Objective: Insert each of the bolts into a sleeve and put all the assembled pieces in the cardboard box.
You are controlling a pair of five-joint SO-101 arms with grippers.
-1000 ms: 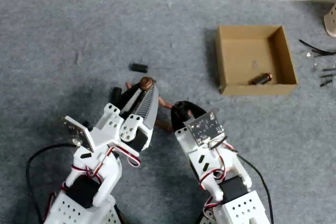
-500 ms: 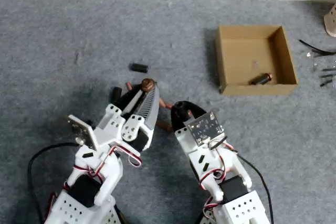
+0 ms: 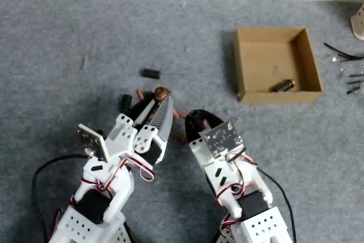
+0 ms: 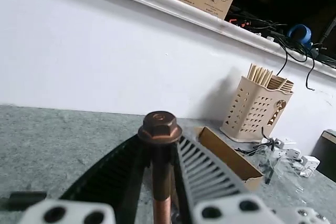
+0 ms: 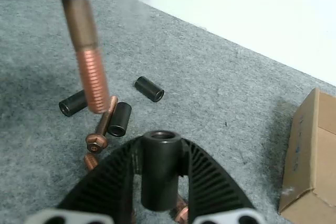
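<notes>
Grey carpet (image 3: 68, 38) below a white wall (image 4: 79, 51) (slotted holder (image 4: 260, 111) by it); left fingers (image 4: 205, 166) pinch a bolt (image 4: 159, 127), right fingers (image 5: 210, 182) a sleeve (image 5: 159, 169).

Left gripper (image 4: 160, 141) clamps a bolt (image 4: 159, 125); right gripper (image 5: 161, 149), just beside it, clamps a sleeve (image 5: 160, 179).

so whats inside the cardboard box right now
One assembled piece, dark with a copper end, lies in the cardboard box close to its front wall. In the high view the floor around it is plain cardboard. The front wall may hide a thin strip of floor just behind it.
</notes>
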